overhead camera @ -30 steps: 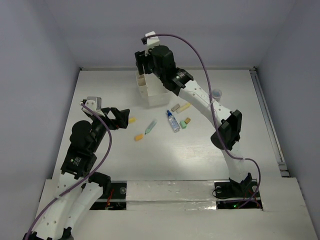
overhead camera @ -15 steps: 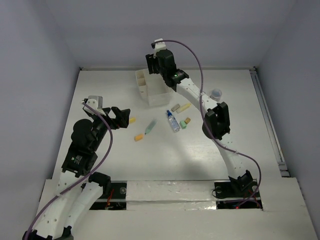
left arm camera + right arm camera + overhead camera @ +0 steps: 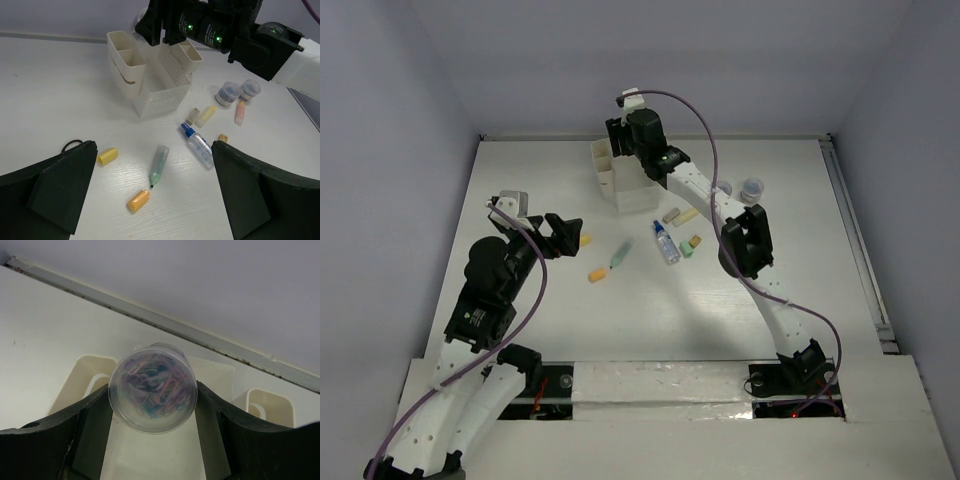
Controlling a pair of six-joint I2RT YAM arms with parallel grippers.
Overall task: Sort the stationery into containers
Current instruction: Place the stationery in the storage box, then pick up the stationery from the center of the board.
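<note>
Left tool (image 3: 567,238): we see its fingers spread wide and holding nothing. It hangs over the worktop (image 3: 520,180), with the yellow block (image 3: 584,240) just at its three o'clock.

Loose stationery: from the yellow block rightward lie the orange block (image 3: 138,200), the green marker (image 3: 159,164) and the blue-capped bottle (image 3: 198,144). All of them are flat on the worktop, and none is sorted yet.

Organizer (image 3: 160,95): it stands upright at twelve o'clock of the marker and well apart from the left tool.

Right tool (image 3: 623,140): it is closed narrow on the round clear jar (image 3: 152,392), one finger on each side.

Jar: it is full of coloured clips and is held above the organizer's wide middle compartment, with a small compartment at nine o'clock and another at three o'clock.

Step in hand: we judge it to be setting the jar into that middle compartment.

Doing it well: we would centre the jar between the compartment walls and come straight down until it is inside. Only then would we part the fingers, just enough to free it.

Risk: if we let go too high or off-centre, the jar may catch a rim and tip the light organizer.
</note>
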